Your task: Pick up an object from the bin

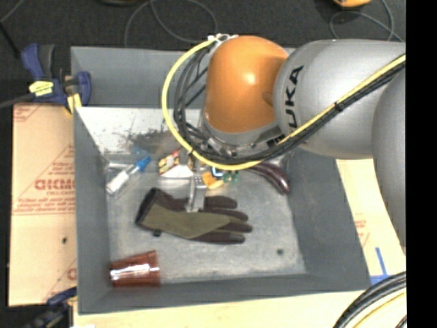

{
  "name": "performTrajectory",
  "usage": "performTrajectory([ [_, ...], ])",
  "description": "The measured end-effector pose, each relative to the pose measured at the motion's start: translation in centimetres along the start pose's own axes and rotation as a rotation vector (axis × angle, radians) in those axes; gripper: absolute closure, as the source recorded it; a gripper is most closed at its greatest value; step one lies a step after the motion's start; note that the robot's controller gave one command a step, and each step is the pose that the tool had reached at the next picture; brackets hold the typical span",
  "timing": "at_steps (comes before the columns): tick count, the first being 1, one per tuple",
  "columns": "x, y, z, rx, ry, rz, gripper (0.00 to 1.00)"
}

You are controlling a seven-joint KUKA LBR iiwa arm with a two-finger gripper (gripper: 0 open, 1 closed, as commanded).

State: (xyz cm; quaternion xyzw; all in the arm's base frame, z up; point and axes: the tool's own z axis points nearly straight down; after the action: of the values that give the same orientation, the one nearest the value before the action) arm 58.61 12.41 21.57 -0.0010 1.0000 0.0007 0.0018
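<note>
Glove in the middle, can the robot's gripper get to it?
Probably yes. The gripper is just over the upper edge of the glove, and nothing lies on top of it. The brown cup and the blue-capped tube lie off to the side.

Silver-grey KUKA arm point(341, 108) with black lettering, a glossy orange wrist cover point(242, 80) and looped yellow cables point(164, 101).

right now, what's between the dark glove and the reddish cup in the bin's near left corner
Nothing: in the camera view, only bare grey bin floor separates the glove from the cup.
</note>
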Motion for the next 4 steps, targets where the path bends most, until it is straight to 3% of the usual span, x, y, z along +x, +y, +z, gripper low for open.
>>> performTrajectory([
  [1, 0.1, 0.2, 1.8, -0.001, -0.006, 0.079, 0.0],
  [2, -1.2, -2.8, 6.9, -0.004, -0.005, 0.161, 0.0],
  [3, -1.8, -3.7, 11.7, 0.004, -0.009, 0.219, 0.0],
  [4, -1.2, 0.2, 14.0, -0.003, -0.002, 0.273, 1.0],
])
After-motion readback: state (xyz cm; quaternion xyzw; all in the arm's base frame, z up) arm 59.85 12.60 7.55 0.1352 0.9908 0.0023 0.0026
